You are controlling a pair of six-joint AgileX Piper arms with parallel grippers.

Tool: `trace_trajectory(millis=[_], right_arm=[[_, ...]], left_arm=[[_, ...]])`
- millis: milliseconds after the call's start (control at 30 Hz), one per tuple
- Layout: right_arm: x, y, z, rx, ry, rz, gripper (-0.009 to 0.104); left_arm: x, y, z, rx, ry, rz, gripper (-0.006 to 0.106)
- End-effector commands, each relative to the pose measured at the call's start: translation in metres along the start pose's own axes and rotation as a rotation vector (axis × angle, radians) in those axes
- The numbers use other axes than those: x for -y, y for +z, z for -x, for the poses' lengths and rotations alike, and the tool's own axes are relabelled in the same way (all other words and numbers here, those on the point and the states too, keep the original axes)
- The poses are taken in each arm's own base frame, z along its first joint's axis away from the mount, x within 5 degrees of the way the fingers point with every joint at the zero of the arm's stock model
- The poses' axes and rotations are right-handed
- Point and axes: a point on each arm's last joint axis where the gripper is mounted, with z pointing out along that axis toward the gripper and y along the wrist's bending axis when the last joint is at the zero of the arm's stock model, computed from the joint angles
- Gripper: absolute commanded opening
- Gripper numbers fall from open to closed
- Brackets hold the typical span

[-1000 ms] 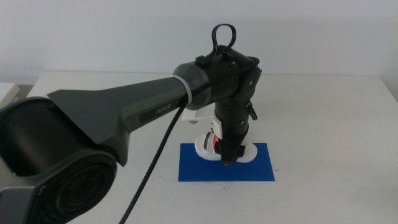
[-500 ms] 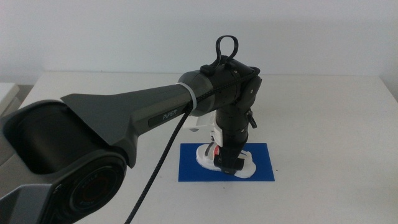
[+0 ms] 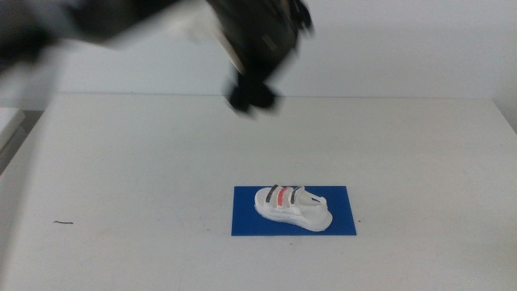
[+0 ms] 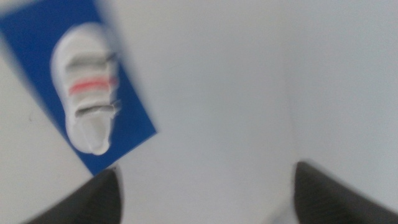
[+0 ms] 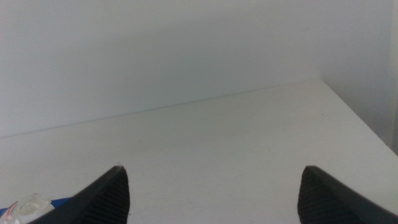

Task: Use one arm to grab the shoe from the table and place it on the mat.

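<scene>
The white shoe [image 3: 292,206], with two dark straps and one red, lies flat on the blue mat [image 3: 246,220] on the white table [image 3: 145,153]. My left arm is a blurred dark shape raised over the table's far side. Its gripper [image 3: 252,95] hangs well above and behind the shoe, holding nothing. In the left wrist view the shoe [image 4: 87,93] rests on the mat [image 4: 134,121], far from my left gripper [image 4: 205,193], whose jaws stand wide apart. My right gripper [image 5: 211,193] is open and empty; its view catches only a corner of the shoe [image 5: 25,208].
A small dark scratch mark [image 3: 63,222] is on the table near the front left. A plain white wall stands behind the table's far edge [image 3: 323,95]. The right arm does not show in the middle view.
My left gripper has let go of the shoe and lifted quickly up and back, away from the mat. The shoe stays flat on the mat.
</scene>
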Motion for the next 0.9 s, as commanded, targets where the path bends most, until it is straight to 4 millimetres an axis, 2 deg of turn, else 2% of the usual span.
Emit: trace_trajectory(millis=[0, 33, 100, 167, 200, 233, 300, 333, 400, 500, 633, 767, 867], right_arm=[[0.0, 0.0, 0.0, 0.014, -0.01, 0.002, 0.079], [0.0, 0.0, 0.0, 0.014, -0.01, 0.002, 0.079], [0.0, 0.0, 0.0, 0.014, -0.01, 0.002, 0.079], [0.0, 0.0, 0.0, 0.014, -0.01, 0.002, 0.079], [0.0, 0.0, 0.0, 0.014, -0.01, 0.002, 0.079], [0.0, 0.0, 0.0, 0.014, -0.01, 0.002, 0.079], [0.0, 0.0, 0.0, 0.014, -0.01, 0.002, 0.079], [0.0, 0.0, 0.0, 0.014, -0.01, 0.002, 0.079], [0.0, 0.0, 0.0, 0.014, -0.01, 0.002, 0.079], [0.0, 0.0, 0.0, 0.014, -0.01, 0.002, 0.079], [0.0, 0.0, 0.0, 0.014, -0.01, 0.002, 0.079], [0.0, 0.0, 0.0, 0.014, -0.01, 0.002, 0.079], [0.0, 0.0, 0.0, 0.014, -0.01, 0.002, 0.079]], left_arm=[[0.001, -0.058, 0.025, 0.127, 0.226, -0.139, 0.094], [0.001, -0.079, 0.034, 0.189, 0.419, -0.179, 0.094], [-0.002, -0.115, 0.05, 0.35, 0.948, -0.19, 0.094], [-0.01, -0.138, 0.056, 0.402, 1.354, -0.167, 0.094], [-0.017, -0.148, 0.059, 0.409, 1.494, -0.166, 0.094], [-0.022, -0.154, 0.061, 0.418, 1.563, -0.161, 0.094], [-0.042, -0.17, 0.077, 0.482, 1.586, -0.132, 0.094], [-0.052, -0.171, 0.086, 0.517, 1.561, -0.093, 0.094], [-0.084, -0.18, 0.11, 0.578, 1.46, -0.045, 0.094], [-0.138, -0.183, 0.132, 0.58, 1.436, -0.024, 0.094], [-0.188, -0.163, 0.14, 0.637, 1.463, -0.179, 0.094], [-0.236, -0.141, 0.138, 0.697, 1.536, -0.385, 0.094], [-0.266, -0.126, 0.138, 0.812, 1.477, -0.491, 0.094]])
